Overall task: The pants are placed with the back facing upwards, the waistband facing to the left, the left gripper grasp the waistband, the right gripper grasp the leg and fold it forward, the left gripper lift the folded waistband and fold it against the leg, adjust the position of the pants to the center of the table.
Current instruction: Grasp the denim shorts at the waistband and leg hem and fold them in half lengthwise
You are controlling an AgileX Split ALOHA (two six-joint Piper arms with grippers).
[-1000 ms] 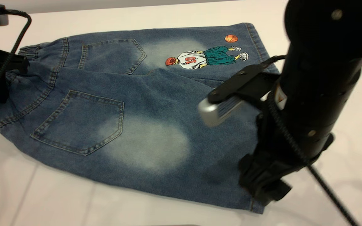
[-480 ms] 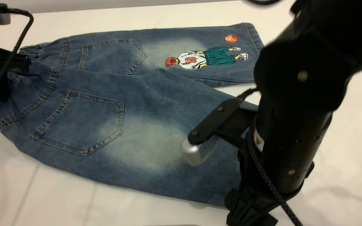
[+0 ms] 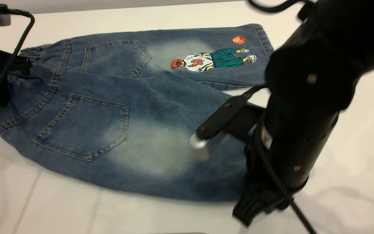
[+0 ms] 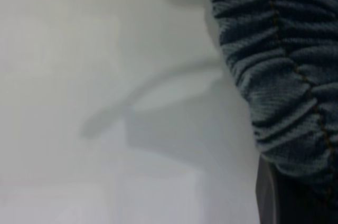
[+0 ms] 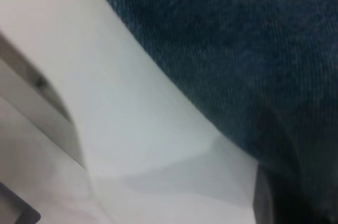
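Observation:
The pants [image 3: 109, 107] lie back side up on the table [image 3: 44, 201], with the waistband [image 3: 32, 52] at the left. My left gripper [image 3: 2, 78] is at the bunched elastic waistband [image 4: 280, 65] and shut on it; one of its fingers [image 4: 266, 197] presses against the gathers. My right gripper [image 3: 203, 152] is over the hem end of the leg [image 3: 154, 146], the plain near one with the pale patch. Its silvery-tipped wrist camera is above the denim. Close up, the leg [image 5: 237, 39] drapes over the gripper's dark finger [image 5: 269, 203], and the gripper is shut on it.
The printed far leg [image 3: 213, 58] lies flat toward the back right. The right arm's bulky black body [image 3: 304, 113] hides the near leg's hem corner. Bare white table [image 5: 132, 129] surrounds the pants, and a grey edge [image 5: 37, 81] shows past it.
The right gripper came down and toward the front over the near leg, then rose slightly. The leg's near hem edge has drawn in. The left gripper stayed at the waistband.

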